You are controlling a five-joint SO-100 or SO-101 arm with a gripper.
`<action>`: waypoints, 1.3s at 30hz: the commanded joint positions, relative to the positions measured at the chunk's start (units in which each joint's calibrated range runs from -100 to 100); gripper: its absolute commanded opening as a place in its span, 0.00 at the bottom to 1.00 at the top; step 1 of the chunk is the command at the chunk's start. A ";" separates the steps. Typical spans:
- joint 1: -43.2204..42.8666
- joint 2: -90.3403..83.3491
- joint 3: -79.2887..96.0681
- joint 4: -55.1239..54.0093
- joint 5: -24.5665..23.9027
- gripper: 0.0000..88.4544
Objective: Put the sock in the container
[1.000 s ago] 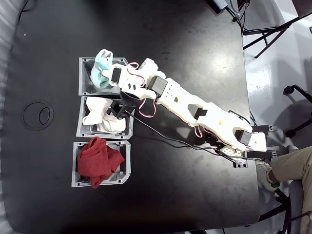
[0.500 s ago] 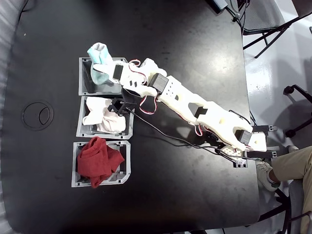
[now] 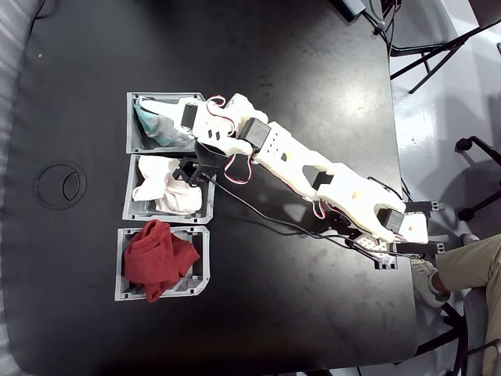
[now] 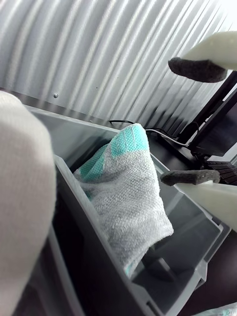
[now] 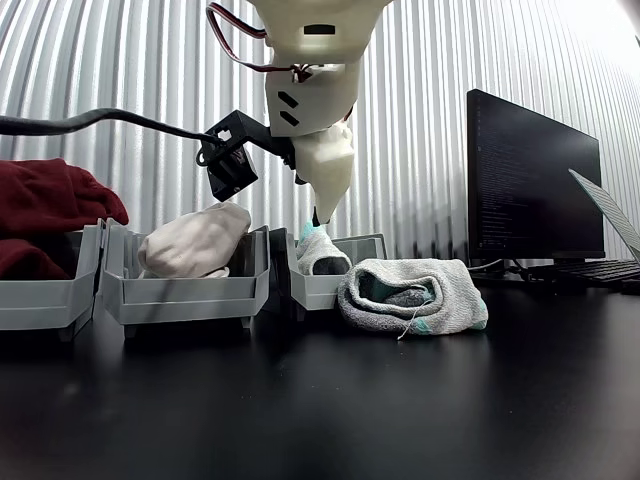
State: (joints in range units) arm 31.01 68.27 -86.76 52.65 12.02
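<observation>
— Claw (image 4: 193, 123) spread wide, clamped on nothing, hanging just over the sock (image 4: 128, 192).

— And where's that lying?

— Inside the container (image 4: 197, 237), mint end up, leaning on the near wall. Top bin of three in the fixed view.

— Which step, then?

— Looks like the end of placing. Next, probably: lift straight up, clear of the rim, without snagging the fuzz.

— Anything hard to make out?

— Cannot see the bin floor. Cannot see much of the bin under the arm (image 3: 297, 160) in the fixed view. Also worth noting: a second sock (image 5: 412, 296) on the table (image 5: 300, 400), just beside the bin.
</observation>
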 commanded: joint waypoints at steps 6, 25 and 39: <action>-3.26 -13.19 -3.50 15.92 -0.32 0.22; -23.10 -26.15 -6.93 47.35 -1.64 0.01; -24.35 -50.91 -6.12 47.35 -3.75 0.01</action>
State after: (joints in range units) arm 7.51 22.90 -91.35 98.15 8.63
